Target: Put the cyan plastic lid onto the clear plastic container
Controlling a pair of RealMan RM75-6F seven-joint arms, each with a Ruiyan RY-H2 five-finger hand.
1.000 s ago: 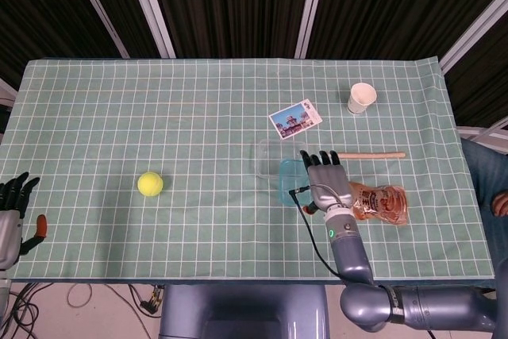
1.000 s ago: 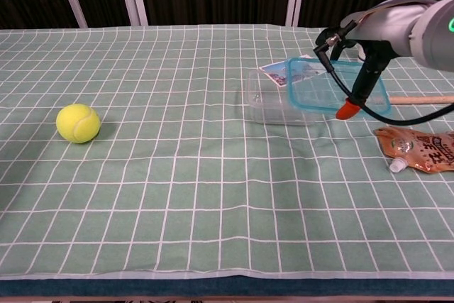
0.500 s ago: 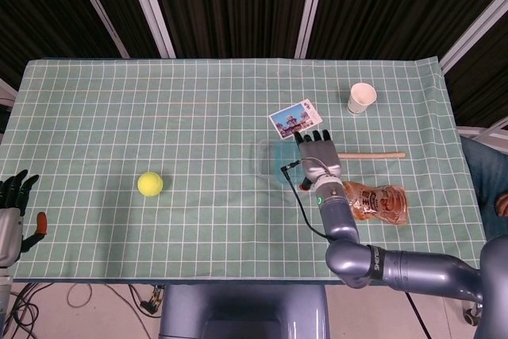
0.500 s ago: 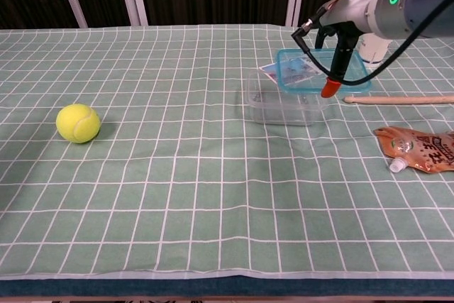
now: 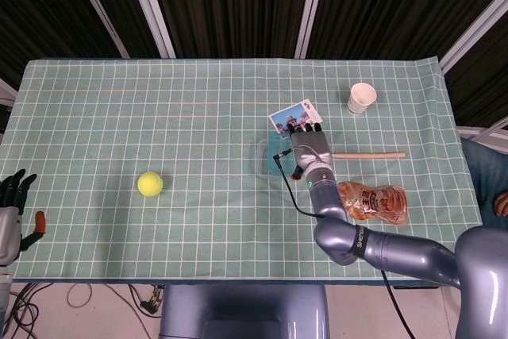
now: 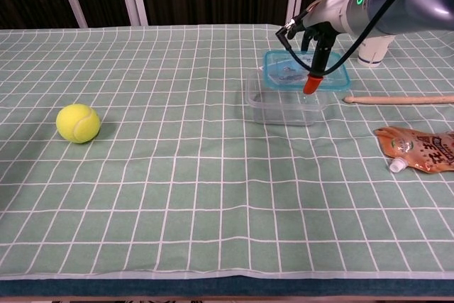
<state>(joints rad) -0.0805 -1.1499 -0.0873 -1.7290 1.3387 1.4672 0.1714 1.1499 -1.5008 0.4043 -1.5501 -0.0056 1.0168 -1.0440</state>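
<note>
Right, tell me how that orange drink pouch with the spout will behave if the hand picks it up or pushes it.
The orange drink pouch lies flat and looks crumpled, so it would probably sag when lifted. Its glossy film may be slippery. It seems unlikely to roll; pushed, it would likely slide or bunch on the checked tablecloth.

Right hand (image 5: 309, 147) extended mid-table, palm down, fingers forward, gripping an item. Left hand (image 5: 9, 206) at near left edge, fingers spread, holding nothing.
</note>
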